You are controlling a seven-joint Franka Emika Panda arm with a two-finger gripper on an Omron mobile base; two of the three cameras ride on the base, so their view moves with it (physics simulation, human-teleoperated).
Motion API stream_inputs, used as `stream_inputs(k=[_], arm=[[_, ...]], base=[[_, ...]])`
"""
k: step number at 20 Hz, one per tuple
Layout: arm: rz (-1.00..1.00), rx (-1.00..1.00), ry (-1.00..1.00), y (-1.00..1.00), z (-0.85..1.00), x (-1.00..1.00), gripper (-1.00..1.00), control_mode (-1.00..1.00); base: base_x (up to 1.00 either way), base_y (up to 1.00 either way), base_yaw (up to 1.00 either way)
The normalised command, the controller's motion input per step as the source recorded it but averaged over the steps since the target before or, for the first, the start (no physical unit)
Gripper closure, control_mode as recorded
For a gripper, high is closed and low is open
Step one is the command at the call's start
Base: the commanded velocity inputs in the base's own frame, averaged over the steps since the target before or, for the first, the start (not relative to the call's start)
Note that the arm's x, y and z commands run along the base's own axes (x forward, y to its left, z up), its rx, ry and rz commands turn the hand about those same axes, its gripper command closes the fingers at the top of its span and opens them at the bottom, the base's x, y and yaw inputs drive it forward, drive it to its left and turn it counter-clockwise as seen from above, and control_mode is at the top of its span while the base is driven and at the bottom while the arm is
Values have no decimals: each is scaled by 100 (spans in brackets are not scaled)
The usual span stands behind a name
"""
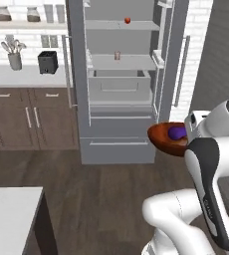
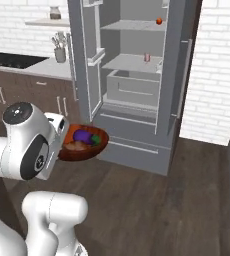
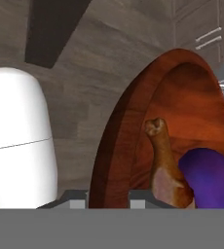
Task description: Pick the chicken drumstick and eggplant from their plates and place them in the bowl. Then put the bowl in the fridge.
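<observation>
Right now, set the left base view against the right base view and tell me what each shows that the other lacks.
Left base view alone: a black toaster on the counter and a pale island top at lower left. Right base view alone: a dark cooktop, and the chicken drumstick beside the eggplant. Both: the open fridge, the bowl held up before it, and a utensil jar.

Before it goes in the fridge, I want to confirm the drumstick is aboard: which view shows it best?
The hand view: the drumstick lies plainly in the bowl beside the eggplant. The right base view shows a pale bit; the left base view hides it behind the rim.
</observation>
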Motion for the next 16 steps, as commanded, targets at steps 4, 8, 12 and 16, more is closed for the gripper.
stream_inputs(k=[4, 8, 12, 16], arm=[[0, 0, 0, 0, 0, 0, 100, 100], [0, 0, 0, 0, 0, 0, 100, 100], [0, 0, 0, 0, 0, 0, 100, 100], [0, 0, 0, 0, 0, 0, 100, 100]], base=[[100, 3, -10], [100, 2, 0], [97, 0, 0], [99, 14, 0]])
